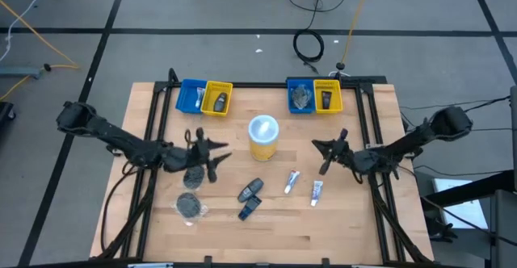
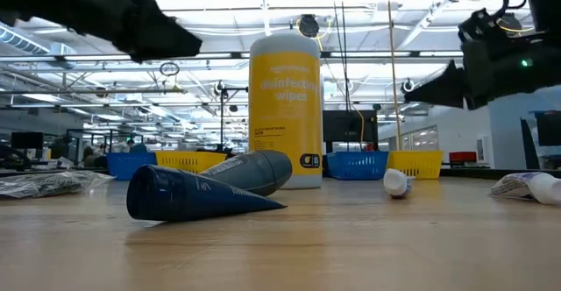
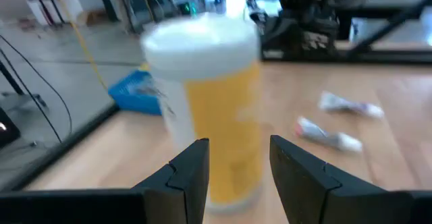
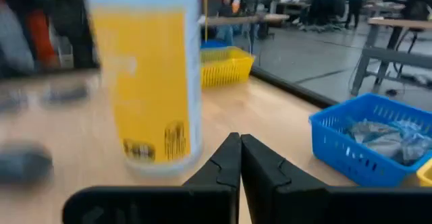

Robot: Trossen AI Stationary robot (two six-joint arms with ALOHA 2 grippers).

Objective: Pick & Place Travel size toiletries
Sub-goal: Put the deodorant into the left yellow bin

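High view: left tool (image 1: 212, 157) over the desk (image 1: 266, 232), fingers spread, holding nothing; a clear-wrapped disc (image 1: 193, 177) just under and beside it, a second wrapped disc (image 1: 190, 207) farther toward the desk's front edge. Yellow wipes canister (image 1: 263, 136) between the two tools. Right tool (image 1: 329, 153) on the canister's other side, empty; two white tubes (image 1: 292, 182) (image 1: 317, 190) near it, toward the front. Two dark bottles (image 1: 250, 190) (image 1: 249, 208) between the tubes and the discs. Blue and yellow bins (image 1: 203, 97) (image 1: 314, 95) at the far edge, well beyond both tools, with items inside.

Low view: dark bottles (image 2: 197, 195) lying on their sides in front of the canister (image 2: 285, 109); a white tube (image 2: 396, 182) beyond, another (image 2: 529, 186) at the edge.

Left wrist view: fingers (image 3: 191, 175) parted, nothing between them, canister (image 3: 212, 109) straight ahead, tubes (image 3: 327, 134) off to one side.

Right wrist view: fingers (image 4: 258, 169) pressed together, gripping nothing; canister (image 4: 146, 75) ahead, blue bin (image 4: 364, 140) with wrapped items alongside.
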